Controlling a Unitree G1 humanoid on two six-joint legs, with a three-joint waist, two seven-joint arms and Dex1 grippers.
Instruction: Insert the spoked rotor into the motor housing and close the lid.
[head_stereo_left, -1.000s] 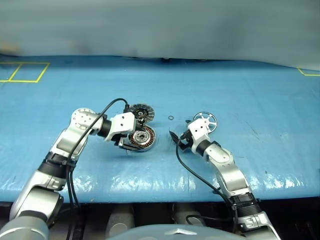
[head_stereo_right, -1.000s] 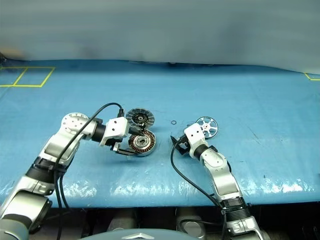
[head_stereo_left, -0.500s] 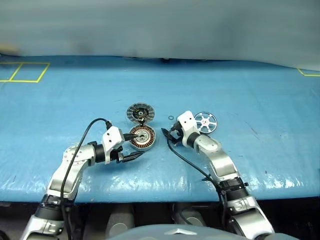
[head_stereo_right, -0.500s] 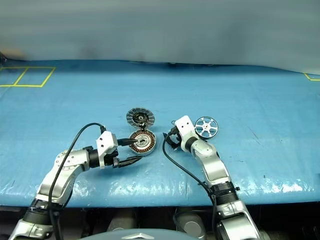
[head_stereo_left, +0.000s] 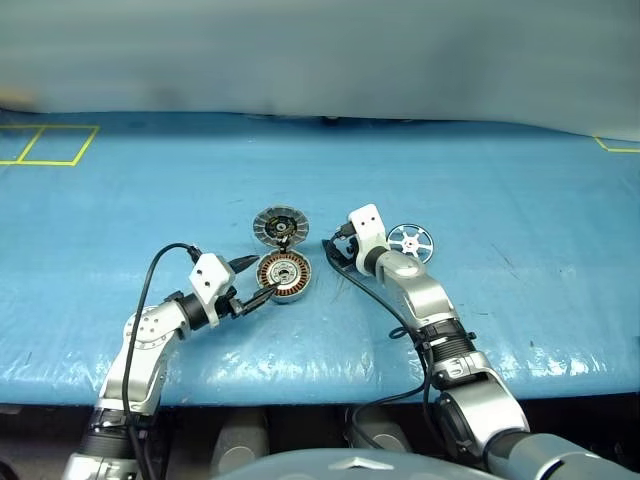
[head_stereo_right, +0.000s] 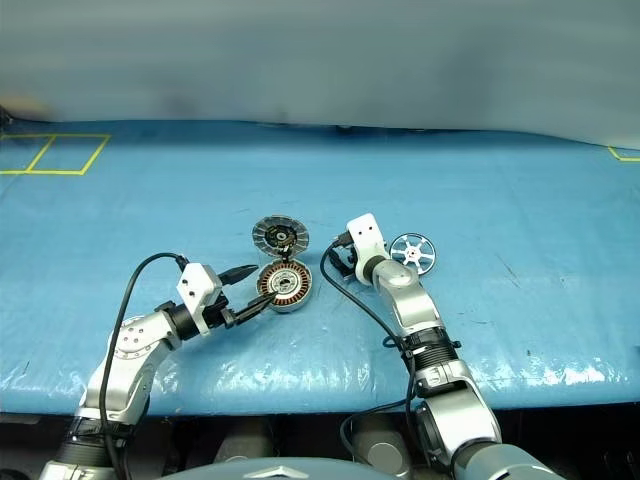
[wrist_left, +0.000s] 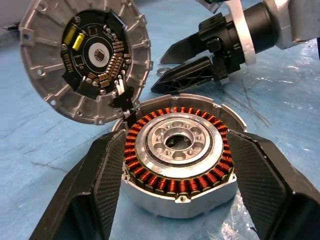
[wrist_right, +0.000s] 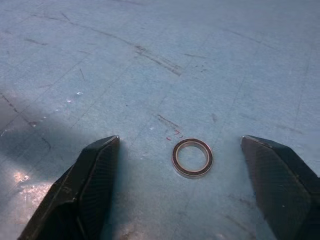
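Note:
The motor housing (head_stereo_left: 283, 275), a round cup with copper windings around a silver hub, sits mid-table. My left gripper (head_stereo_left: 254, 280) stands open at its near-left side, one finger (wrist_left: 95, 185) on each flank of the housing (wrist_left: 180, 150). Just beyond it lies the lid (head_stereo_left: 280, 225), a ribbed grey disc; the left wrist view shows the lid (wrist_left: 85, 55) tilted, circuit board facing, wired to the housing. The spoked rotor (head_stereo_left: 411, 242) lies flat to the right, untouched. My right gripper (head_stereo_left: 334, 252) is open between housing and rotor, its fingers straddling a small metal ring (wrist_right: 192, 158) on the table.
The blue table cover (head_stereo_left: 500, 180) runs wide on all sides, with its front edge (head_stereo_left: 300, 385) close below the arms. Yellow taped squares (head_stereo_left: 45, 145) mark the far left corner. The right gripper (wrist_left: 192, 62) also shows in the left wrist view, just behind the housing.
My left arm drew back and swung round, so its gripper now flanks the housing from the near left. My right gripper advanced to the far left, up to the small ring.

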